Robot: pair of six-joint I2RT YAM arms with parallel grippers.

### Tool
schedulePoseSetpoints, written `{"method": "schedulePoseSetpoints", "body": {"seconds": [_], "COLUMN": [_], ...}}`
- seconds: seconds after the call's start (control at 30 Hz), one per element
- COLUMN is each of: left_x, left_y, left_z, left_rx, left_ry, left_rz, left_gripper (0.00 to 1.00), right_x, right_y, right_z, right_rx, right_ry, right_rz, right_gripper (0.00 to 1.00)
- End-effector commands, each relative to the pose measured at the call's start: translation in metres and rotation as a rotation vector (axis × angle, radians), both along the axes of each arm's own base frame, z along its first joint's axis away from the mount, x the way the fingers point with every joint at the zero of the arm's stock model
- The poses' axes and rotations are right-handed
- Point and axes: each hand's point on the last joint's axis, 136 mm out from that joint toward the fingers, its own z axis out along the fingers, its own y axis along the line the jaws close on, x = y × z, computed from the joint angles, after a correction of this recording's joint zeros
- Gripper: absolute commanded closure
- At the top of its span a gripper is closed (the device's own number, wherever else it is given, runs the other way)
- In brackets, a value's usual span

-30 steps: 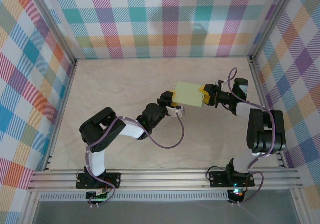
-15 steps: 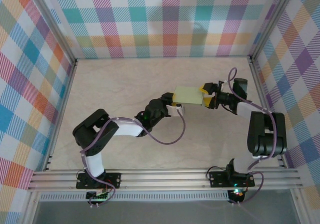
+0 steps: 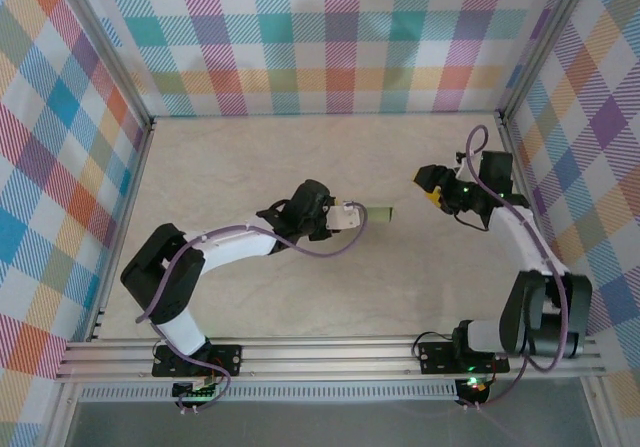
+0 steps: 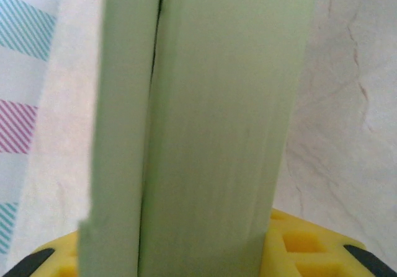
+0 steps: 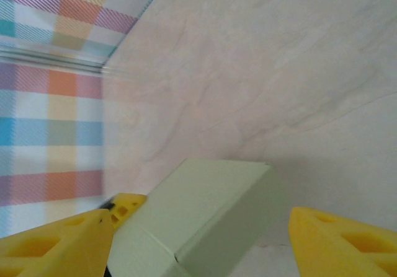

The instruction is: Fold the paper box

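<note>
The paper box is a pale green folded box, seen edge-on from above near the table's middle. My left gripper is shut on its near end. In the left wrist view the box stands tall between the yellow fingers. My right gripper hangs to the box's right, apart from it and open. In the right wrist view the box lies beyond my wide-spread yellow fingertips, touching neither. The left gripper's yellow finger shows at the box's left side.
Checked cloth walls close in the beige table on three sides. An aluminium rail runs along the near edge by the arm bases. A purple cable loops over the left arm.
The right gripper opened, let go of the box and drew back to the right. The left arm dipped and twisted with the box, which turned from flat-on to edge-on.
</note>
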Motion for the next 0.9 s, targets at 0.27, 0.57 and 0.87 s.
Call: {"method": "schedulePoseSetpoints", "body": {"seconds": [0.27, 0.57, 0.87], "left_x": [-0.056, -0.054, -0.053], "left_y": [0.029, 0.039, 0.039], "left_z": [-0.006, -0.028, -0.035], "left_rx": [0.077, 0.142, 0.161], "left_ry": [0.413, 0.512, 0.549], "left_rz": [0.008, 0.044, 0.057], "left_gripper": [0.63, 0.63, 0.63], "right_x": [-0.041, -0.067, -0.057], "right_y": [0.041, 0.065, 0.09], "right_z": [0.007, -0.011, -0.035], "right_rx": [-0.651, -0.763, -0.738], "right_ry": [-0.373, -0.282, -0.195], "right_rz": [0.274, 0.449, 0.498], "right_gripper": [0.3, 0.4, 0.69]}}
